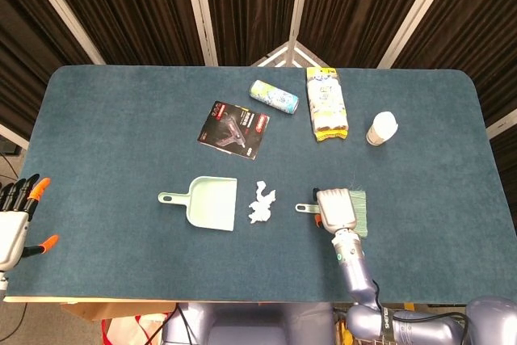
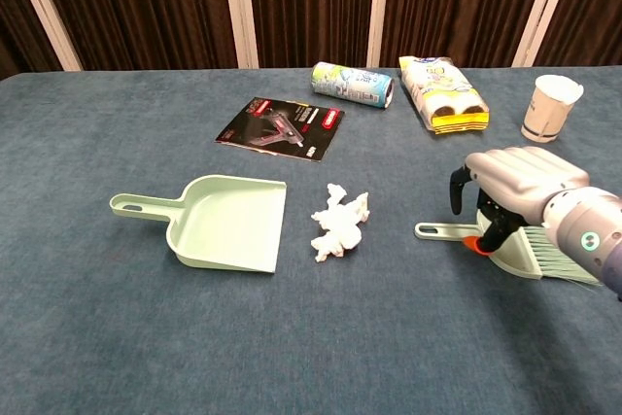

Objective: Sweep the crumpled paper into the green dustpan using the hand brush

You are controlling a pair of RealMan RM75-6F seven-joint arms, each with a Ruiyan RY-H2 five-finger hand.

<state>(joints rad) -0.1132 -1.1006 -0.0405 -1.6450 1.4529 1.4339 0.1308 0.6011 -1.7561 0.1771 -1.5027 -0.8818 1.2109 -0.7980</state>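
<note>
Two hands show. The right hand (image 2: pixel 510 187) sits over the brush (image 2: pixel 525 245) on the bench (image 1: pixel 113 119), its fingers (image 2: pixel 457 193) curled down around the brush body near the handle; whether they actually grip it, I cannot tell. The left hand (image 1: pixel 16 220) hangs off the bench's left edge, fingers spread wide and holding nothing. The crumpled paper (image 2: pixel 340 223) lies on the bench between the green dustpan (image 2: pixel 228 224) and the brush, just beside the dustpan's open edge, apart from both. Farther back lie a dark booklet (image 1: pixel 233 128), a can (image 1: pixel 274 96) on its side, a yellow packet (image 1: pixel 326 103) and a paper cup (image 1: pixel 382 128).
</note>
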